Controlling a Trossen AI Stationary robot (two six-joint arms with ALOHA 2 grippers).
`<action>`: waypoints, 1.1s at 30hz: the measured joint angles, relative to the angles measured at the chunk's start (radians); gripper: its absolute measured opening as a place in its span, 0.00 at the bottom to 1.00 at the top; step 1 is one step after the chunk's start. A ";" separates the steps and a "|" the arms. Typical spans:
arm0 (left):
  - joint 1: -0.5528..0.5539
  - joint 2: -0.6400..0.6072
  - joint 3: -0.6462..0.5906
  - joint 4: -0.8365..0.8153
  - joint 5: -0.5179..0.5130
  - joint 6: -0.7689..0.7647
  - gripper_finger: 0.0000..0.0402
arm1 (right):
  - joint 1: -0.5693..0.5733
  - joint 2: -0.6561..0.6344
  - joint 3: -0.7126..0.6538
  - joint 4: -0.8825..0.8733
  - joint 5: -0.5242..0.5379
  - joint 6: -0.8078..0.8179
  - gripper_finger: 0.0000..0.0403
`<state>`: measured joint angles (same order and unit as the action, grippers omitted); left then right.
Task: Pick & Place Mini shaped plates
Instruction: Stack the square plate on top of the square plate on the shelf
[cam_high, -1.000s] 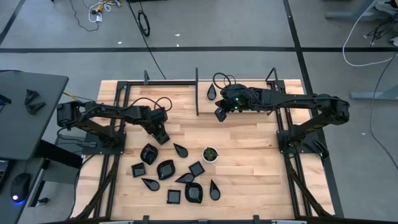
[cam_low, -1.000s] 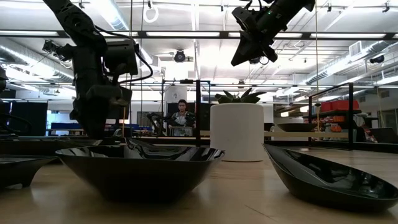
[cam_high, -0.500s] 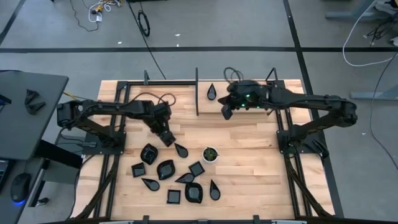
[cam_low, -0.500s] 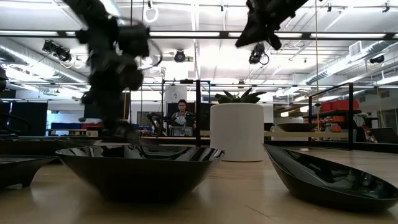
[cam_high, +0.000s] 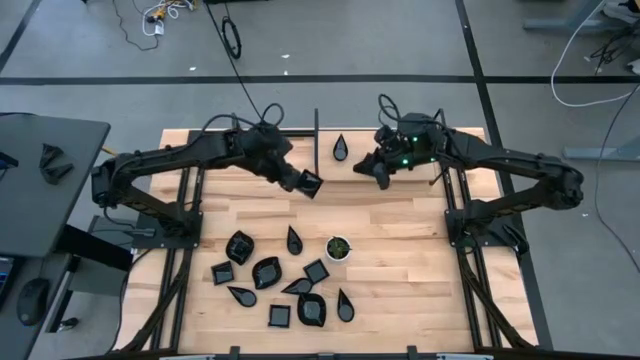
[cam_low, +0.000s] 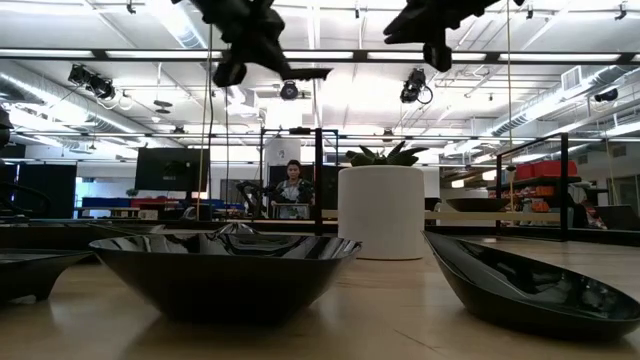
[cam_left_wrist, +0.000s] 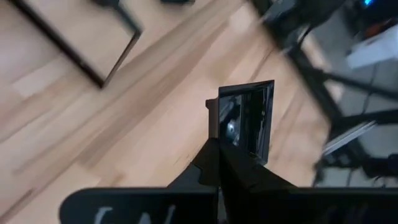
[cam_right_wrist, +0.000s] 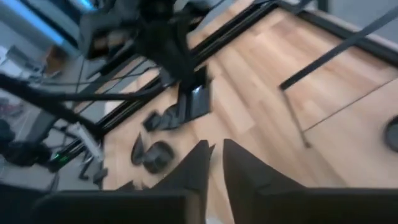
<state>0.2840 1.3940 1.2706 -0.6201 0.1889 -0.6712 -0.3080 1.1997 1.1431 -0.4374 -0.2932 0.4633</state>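
Several glossy black mini shaped plates lie in a cluster on the wooden table's near half. One teardrop plate lies alone near the far edge. My left gripper hangs high over the table's middle, shut on a square plate that also shows in the left wrist view. My right gripper hovers to its right, also high up. In the right wrist view its fingers stand a little apart with nothing between them. My left gripper pinches the square plate between its two fingers at one edge of the rim. The fingers slant down from the table's left. The plate juts out beyond the fingertips, lifted clear of the table, and looks about level in the low view.
A small white cup with green inside stands right of the cluster. A dark upright post rises at the far middle, close to the held plate. Dark frame rails run along both sides. A person sits far behind the table.
My left gripper has risen from beside the cluster and swung toward the far right, carrying the square plate up clear of the table. My right gripper has drifted a little toward the right and turned.
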 joint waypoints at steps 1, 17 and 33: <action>0.000 0.000 0.000 0.019 -0.005 -0.009 0.00 | 0.005 0.007 0.000 -0.001 -0.003 0.000 0.17; -0.036 0.190 0.000 0.253 0.023 -0.103 0.01 | 0.037 0.149 0.000 0.010 0.083 -0.196 0.43; -0.027 0.192 0.000 0.322 0.014 -0.075 0.01 | 0.042 0.231 0.000 0.081 0.102 -0.333 0.26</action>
<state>0.2569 1.5856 1.2705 -0.2983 0.2031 -0.7460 -0.2661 1.4308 1.1431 -0.3567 -0.1917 0.1303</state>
